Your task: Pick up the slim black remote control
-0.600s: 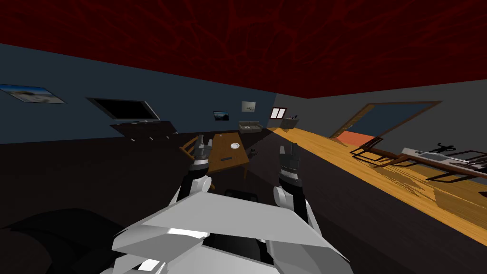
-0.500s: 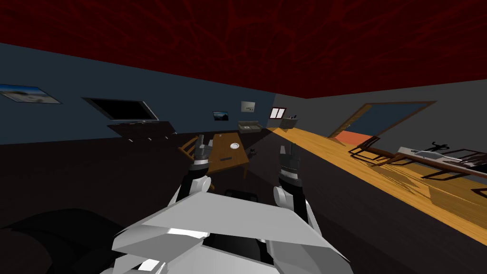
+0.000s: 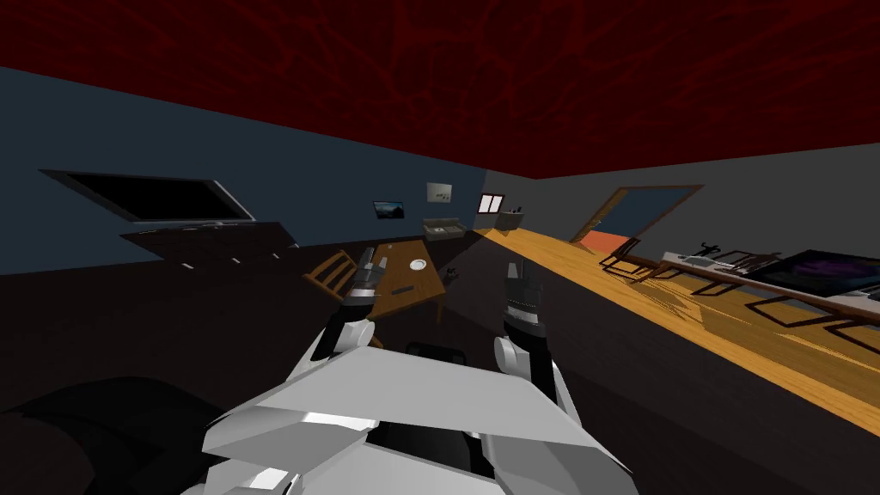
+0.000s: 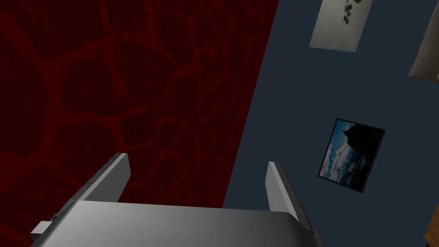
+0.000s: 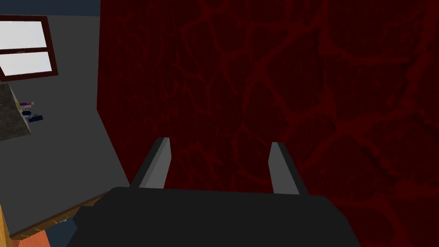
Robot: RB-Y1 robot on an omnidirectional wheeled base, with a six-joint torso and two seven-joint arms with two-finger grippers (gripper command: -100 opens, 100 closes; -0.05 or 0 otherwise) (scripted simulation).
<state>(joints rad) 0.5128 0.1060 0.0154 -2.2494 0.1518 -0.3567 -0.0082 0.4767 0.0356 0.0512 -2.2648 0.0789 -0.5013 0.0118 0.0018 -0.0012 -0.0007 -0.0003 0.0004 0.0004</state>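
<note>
Left claw (image 4: 197,159) and right claw (image 5: 220,141) both gape wide and hold nothing, raised ahead of the chest with blades tilted upward. The remote (image 3: 402,291), seemingly the slim dark bar, lies flat near the close edge of a wooden table (image 3: 427,282), well apart from either claw across dark floor. A white plate (image 3: 418,264) sits farther along the tabletop, and a wooden chair (image 3: 329,273) stands just beside the table on the left claw's side. An approach from that side risks clipping the chair. Thin blades coming down on so flat a bar may nudge it off the edge.
</note>
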